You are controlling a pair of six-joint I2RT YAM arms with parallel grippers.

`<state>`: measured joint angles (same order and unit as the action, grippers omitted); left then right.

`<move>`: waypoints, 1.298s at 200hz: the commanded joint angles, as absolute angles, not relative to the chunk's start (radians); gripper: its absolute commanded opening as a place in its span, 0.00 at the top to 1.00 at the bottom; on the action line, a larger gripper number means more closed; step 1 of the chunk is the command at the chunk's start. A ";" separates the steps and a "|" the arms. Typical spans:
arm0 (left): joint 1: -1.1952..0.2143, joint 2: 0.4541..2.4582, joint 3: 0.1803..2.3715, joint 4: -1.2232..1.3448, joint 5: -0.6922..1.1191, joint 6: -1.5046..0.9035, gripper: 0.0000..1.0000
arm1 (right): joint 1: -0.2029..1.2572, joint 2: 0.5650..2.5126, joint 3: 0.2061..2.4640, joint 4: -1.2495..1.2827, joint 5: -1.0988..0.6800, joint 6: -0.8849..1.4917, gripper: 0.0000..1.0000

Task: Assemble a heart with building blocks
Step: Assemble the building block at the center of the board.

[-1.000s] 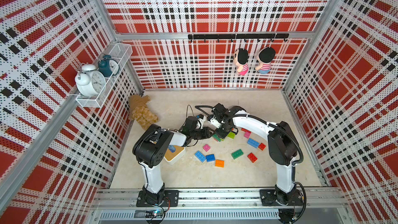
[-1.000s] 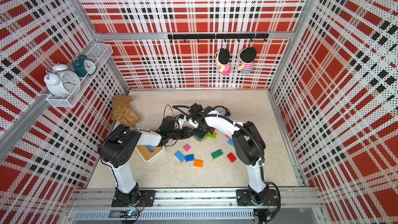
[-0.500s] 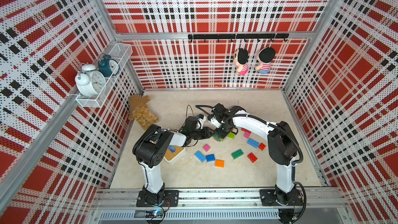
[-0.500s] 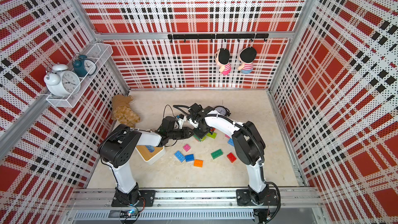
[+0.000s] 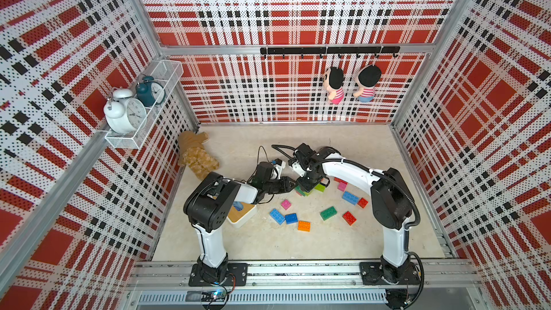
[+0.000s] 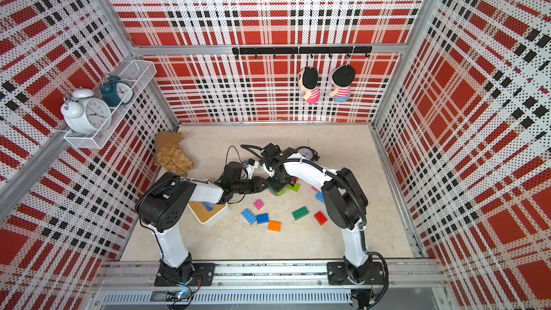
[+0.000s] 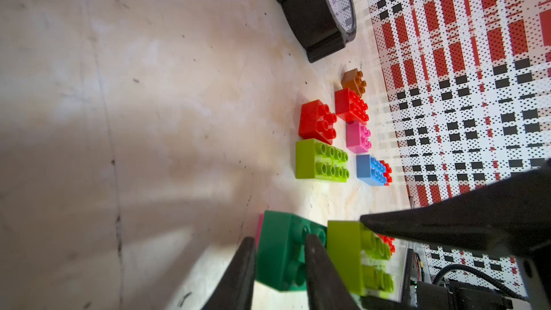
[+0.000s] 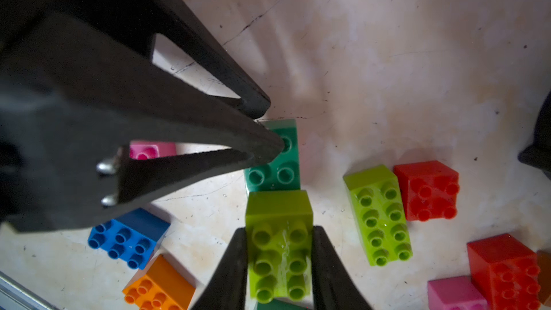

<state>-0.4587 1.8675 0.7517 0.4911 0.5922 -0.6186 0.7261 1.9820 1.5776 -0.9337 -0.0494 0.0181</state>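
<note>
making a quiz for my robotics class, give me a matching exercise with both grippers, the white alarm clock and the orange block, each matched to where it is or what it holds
Column 1
1. left gripper
2. right gripper
3. white alarm clock
4. orange block

Column 2
a. in the wire shelf on the wall
b. shut on the lime block
c. loose on the table
d. shut on the dark green block

Pairs: 1-d, 2-b, 3-a, 4-c
</note>
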 commanded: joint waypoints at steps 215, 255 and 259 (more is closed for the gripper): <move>-0.446 1.914 0.729 0.459 0.566 -0.595 0.72 | 0.770 2.043 1.486 -0.974 0.024 0.081 0.74; -0.446 1.916 0.726 0.459 0.568 -0.595 0.72 | 0.766 2.079 1.512 -0.991 0.032 0.072 0.72; -0.446 1.914 0.723 0.459 0.567 -0.595 0.72 | 0.766 2.075 1.513 -0.987 0.040 0.071 0.72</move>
